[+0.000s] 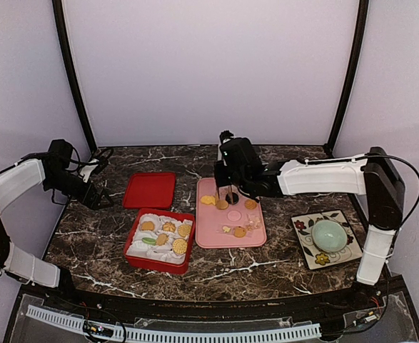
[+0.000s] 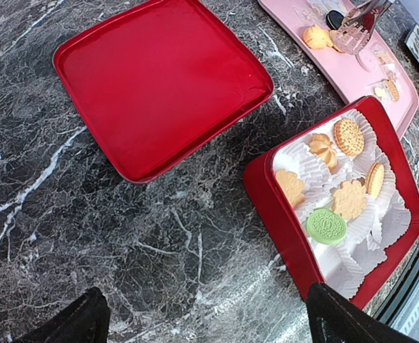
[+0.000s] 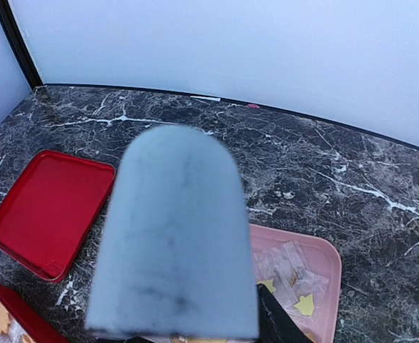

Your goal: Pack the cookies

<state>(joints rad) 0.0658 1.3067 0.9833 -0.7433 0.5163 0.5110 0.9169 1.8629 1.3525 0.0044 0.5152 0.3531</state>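
Pink tray (image 1: pixel 213 239) holds loose cookies (image 1: pixel 250 204); others sit in the red box (image 2: pixel 273 214) | right gripper (image 1: pixel 230 187) part-closed on tongs (image 2: pixel 353 36), tips over the black cookie (image 2: pixel 334 19) | left gripper (image 2: pixel 205 300) wide open, empty | straddle one cookie squarely, squeeze gently, lift level.

Dark, white-veined marble bench (image 1: pixel 280 161) with four things lying on it.
A pink tray (image 1: pixel 208 232) sits near the middle. A flat red lid (image 1: pixel 149 190) lies just left of it. An open red box (image 1: pixel 152 262) lined with white paper sits at the tray's near left. A square flower-patterned plate (image 1: pixel 302 246) lies apart on its right.
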